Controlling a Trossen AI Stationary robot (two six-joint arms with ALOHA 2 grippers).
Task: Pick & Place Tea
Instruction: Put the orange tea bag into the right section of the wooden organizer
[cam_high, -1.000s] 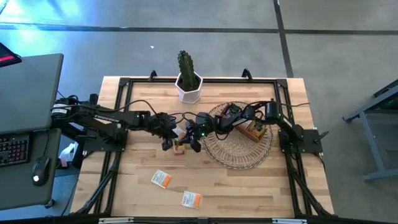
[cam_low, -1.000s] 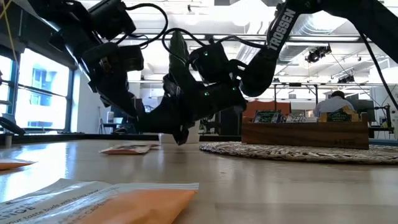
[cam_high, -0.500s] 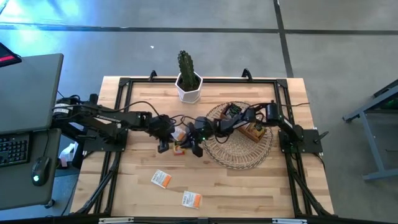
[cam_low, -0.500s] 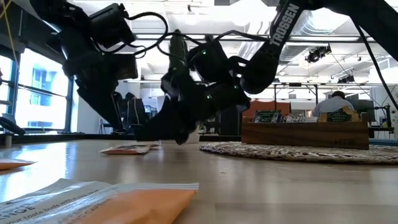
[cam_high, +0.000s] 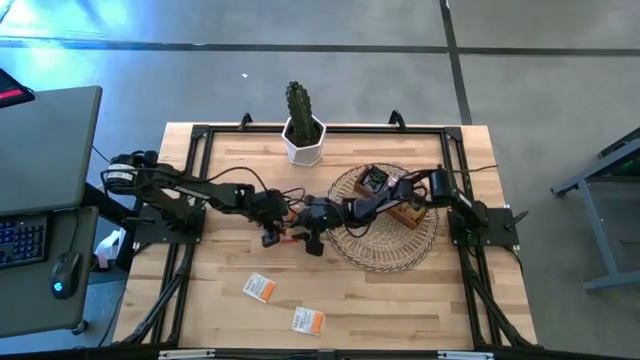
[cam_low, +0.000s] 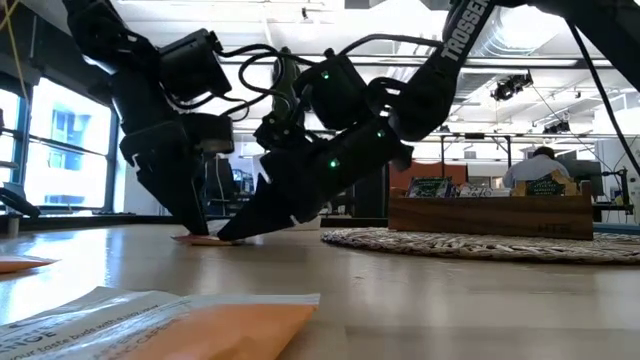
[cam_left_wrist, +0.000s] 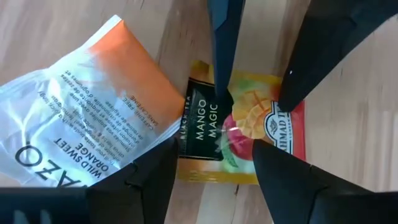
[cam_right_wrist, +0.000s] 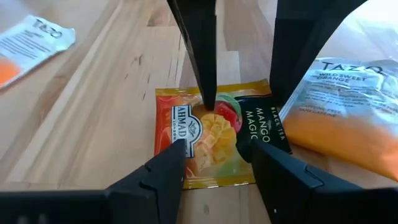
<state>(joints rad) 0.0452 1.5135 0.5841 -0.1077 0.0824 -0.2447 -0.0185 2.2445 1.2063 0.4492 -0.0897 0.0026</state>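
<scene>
Both hands, left hand (cam_left_wrist: 214, 165) and right hand (cam_right_wrist: 214, 158), straddle part-open the flat yellow-red mango tea sachet (cam_right_wrist: 214, 134) on the wooden worktop (cam_high: 400, 300), seemingly competing for one pickup.

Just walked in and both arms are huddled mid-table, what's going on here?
Both grippers, left and right, are down with open fingers over one yellow-red Mango Magic sachet lying flat on the table, beside an orange-and-white Tazo sachet. Neither holds it. Two more sachets lie nearer the front edge; the wicker tray sits to the right.
</scene>
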